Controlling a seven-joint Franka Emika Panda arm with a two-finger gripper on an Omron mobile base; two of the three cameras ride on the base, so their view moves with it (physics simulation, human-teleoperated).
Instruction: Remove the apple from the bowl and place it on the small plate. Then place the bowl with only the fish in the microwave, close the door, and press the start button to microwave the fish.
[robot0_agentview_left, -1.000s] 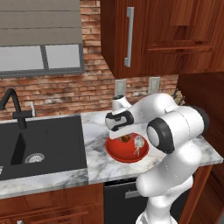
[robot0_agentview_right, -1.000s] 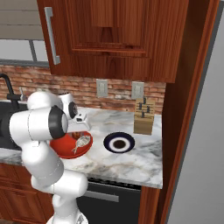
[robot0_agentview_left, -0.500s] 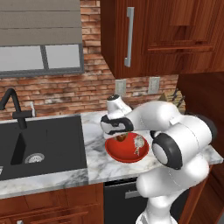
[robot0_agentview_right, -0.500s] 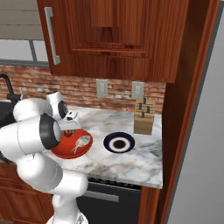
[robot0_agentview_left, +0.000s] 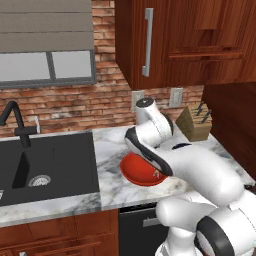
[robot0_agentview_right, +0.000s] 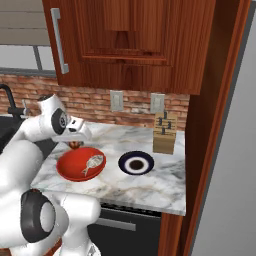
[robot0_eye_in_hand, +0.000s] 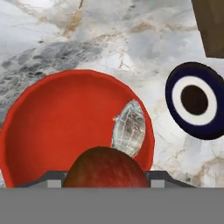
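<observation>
My gripper (robot0_eye_in_hand: 105, 177) is shut on the apple (robot0_eye_in_hand: 105, 168), a dark reddish fruit that hangs just above the near side of the red bowl (robot0_eye_in_hand: 65, 118). The silvery fish (robot0_eye_in_hand: 129, 129) lies alone inside the bowl by its right rim. In the right base view the apple (robot0_agentview_right: 75, 145) shows under the hand, above the bowl's (robot0_agentview_right: 70, 167) far left rim, with the fish (robot0_agentview_right: 92, 162) inside. The small plate (robot0_agentview_right: 136, 163), navy-rimmed, lies on the counter right of the bowl, also seen as the plate (robot0_eye_in_hand: 194, 100). The microwave and its door are out of view.
A wooden knife block (robot0_agentview_right: 164, 132) stands at the back right of the marble counter. The black sink (robot0_agentview_left: 45, 165) with its faucet (robot0_agentview_left: 17, 125) lies to the left. My own arm covers much of the bowl (robot0_agentview_left: 140, 172) in the left base view.
The hand has risen from inside the bowl with the apple in its grip, and the arm's elbow has swung back and down. The fish stays in the bowl.
</observation>
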